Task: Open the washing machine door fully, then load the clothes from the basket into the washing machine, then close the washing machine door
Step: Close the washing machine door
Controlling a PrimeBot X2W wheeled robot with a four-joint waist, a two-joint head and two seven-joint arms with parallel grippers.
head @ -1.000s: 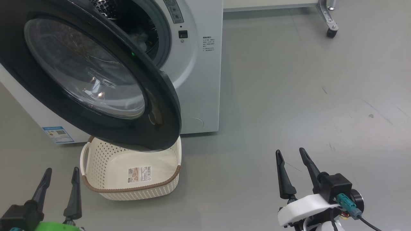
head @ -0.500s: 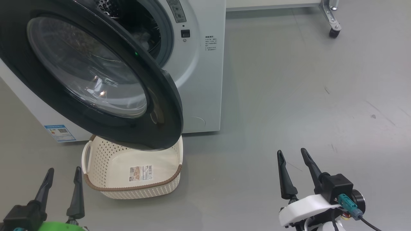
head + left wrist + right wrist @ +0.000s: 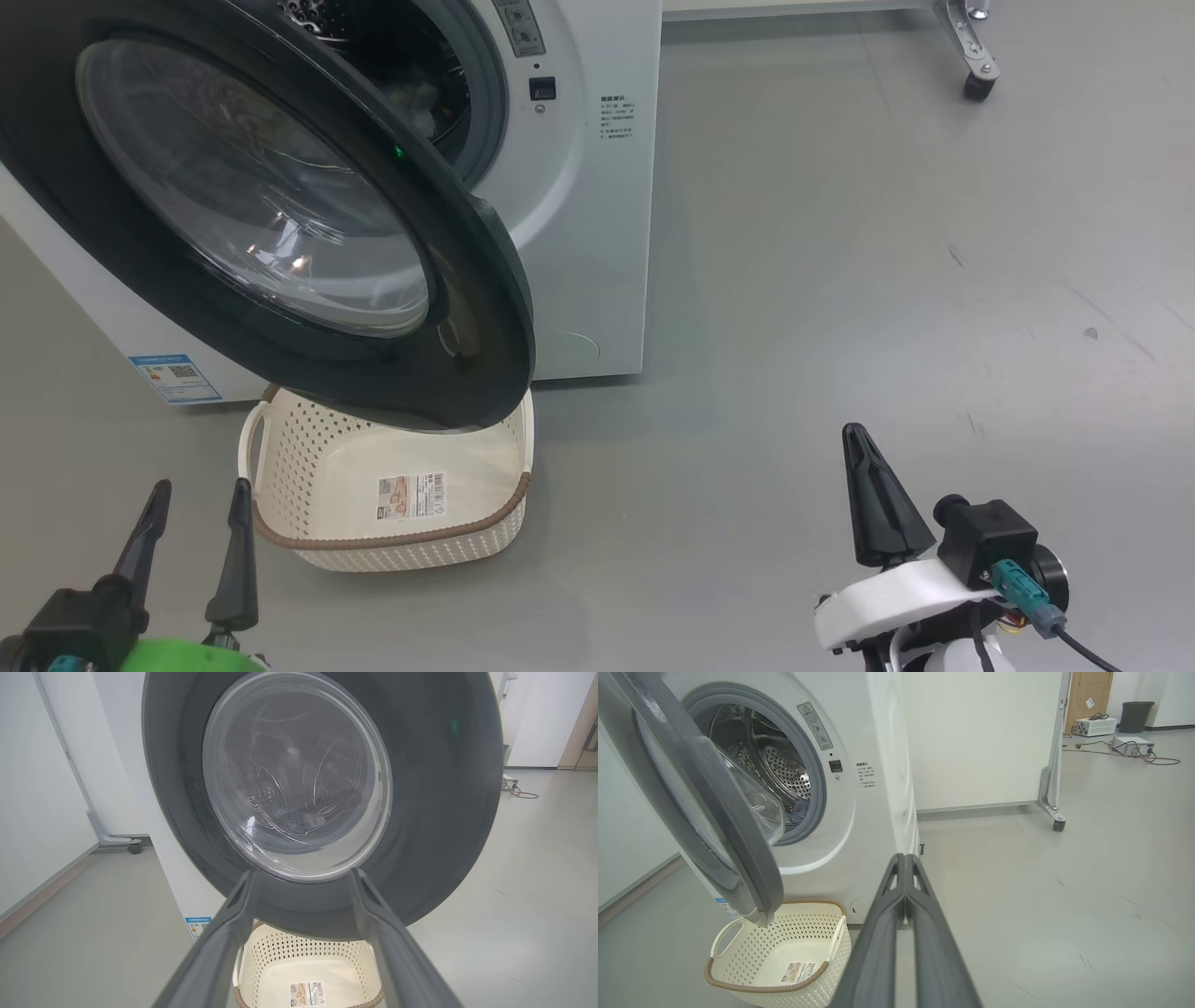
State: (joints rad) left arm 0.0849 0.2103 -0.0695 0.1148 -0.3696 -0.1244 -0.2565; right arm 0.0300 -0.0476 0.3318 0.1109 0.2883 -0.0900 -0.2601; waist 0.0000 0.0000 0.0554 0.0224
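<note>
Two grippers are hovering low before the basket [image 3: 401, 553]: the left gripper [image 3: 203, 485] gaping wide, the right gripper [image 3: 857, 435] pinched together, empty.

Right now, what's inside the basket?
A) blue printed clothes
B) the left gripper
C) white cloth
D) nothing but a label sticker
D: the basket shows a bare cream floor with just its label sticker, while the clothes lie inside the washing machine.
</note>
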